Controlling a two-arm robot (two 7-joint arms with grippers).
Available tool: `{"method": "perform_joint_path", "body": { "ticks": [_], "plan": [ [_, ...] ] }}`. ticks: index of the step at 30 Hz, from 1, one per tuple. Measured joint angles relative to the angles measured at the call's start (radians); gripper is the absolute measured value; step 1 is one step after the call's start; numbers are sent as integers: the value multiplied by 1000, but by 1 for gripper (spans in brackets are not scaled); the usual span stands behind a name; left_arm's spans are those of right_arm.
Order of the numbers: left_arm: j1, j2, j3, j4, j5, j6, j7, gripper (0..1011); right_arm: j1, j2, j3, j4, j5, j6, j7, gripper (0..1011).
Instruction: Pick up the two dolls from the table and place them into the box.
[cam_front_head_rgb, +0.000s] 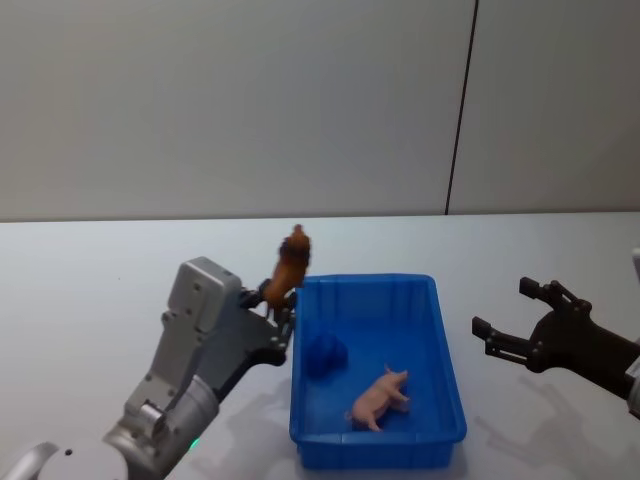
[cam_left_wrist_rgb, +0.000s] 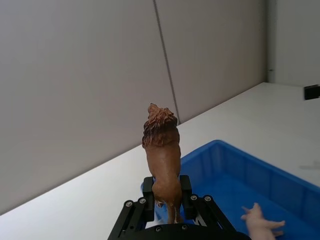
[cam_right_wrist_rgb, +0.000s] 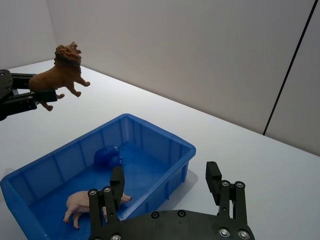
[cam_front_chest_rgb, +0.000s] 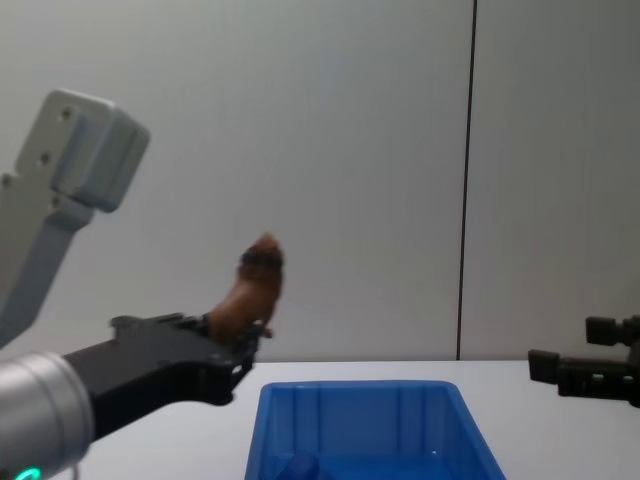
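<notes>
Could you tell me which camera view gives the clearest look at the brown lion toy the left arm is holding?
The right wrist view: the lion appears side-on, whole, its rear clamped in the left claw. The left wrist view shows its back and mane; head and chest views show it small, partly hidden by the claw.

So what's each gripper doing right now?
Left gripper: closed on the lion toy, beside the blue box.
Right gripper: open, holding nothing.

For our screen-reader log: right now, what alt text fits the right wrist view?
The left gripper holds a brown lion in the air beyond the blue box, which holds a pink pig and a blue doll. The right gripper hangs open in front.
</notes>
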Motion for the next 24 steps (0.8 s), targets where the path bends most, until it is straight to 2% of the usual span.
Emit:
{"method": "perform_joint_path", "body": {
  "ticks": [7,10,13,14,16,22,24],
  "plan": [
    [-35,-33,13,44,8,-31,-82,308,0,0,0,0,0,0,0,1001],
    [-51,-49,20,68,11,-38,-115,366,0,0,0,0,0,0,0,1001],
    [-64,-63,25,90,13,-43,-144,458,0,0,0,0,0,0,0,1001],
    [-69,-68,27,99,13,-46,-152,528,0,0,0,0,0,0,0,1001],
    [-74,-73,29,107,14,-49,-163,567,0,0,0,0,0,0,0,1001],
    [-89,-88,33,134,15,-67,-190,765,0,0,0,0,0,0,0,1001],
    [-92,-90,33,139,16,-73,-194,797,0,0,0,0,0,0,0,1001]
  ]
}}
